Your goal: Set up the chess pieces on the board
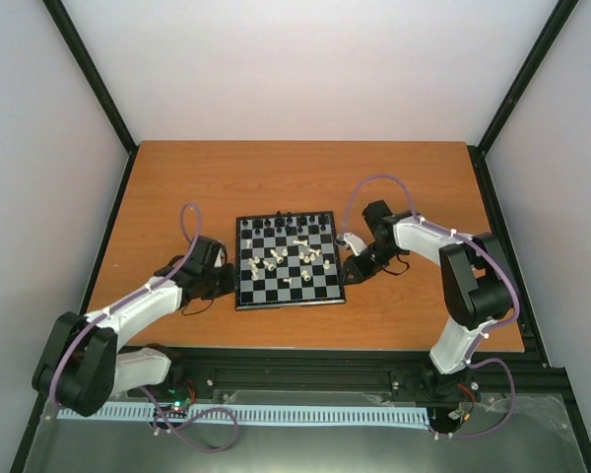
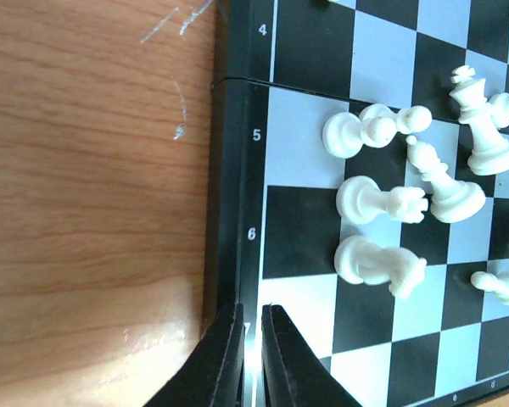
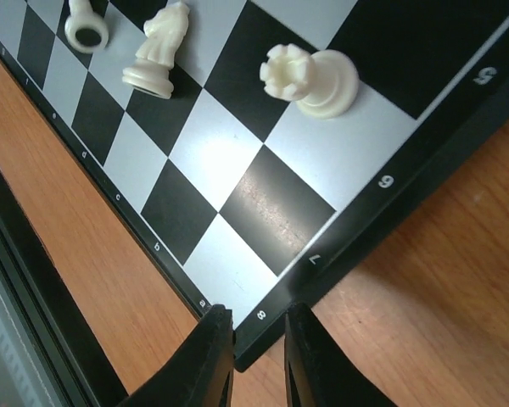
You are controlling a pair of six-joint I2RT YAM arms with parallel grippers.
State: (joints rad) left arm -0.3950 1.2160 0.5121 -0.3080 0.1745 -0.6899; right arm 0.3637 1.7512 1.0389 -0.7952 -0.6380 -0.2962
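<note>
The board lies mid-table, with black chess pieces along its far row. Cream-white chess pieces lie scattered across its middle, several tipped over. My left gripper sits at the board's left edge. In the left wrist view it is shut, tips over the rim by the number 7, and fallen white pieces lie just beyond. My right gripper is at the board's near right corner. In the right wrist view it is slightly open over that corner; a white rook and knight lie farther in.
The orange wooden table stretches behind and beside the board. A black frame rail runs along the near edge, close to the board's near side. Purple cables loop over both arms.
</note>
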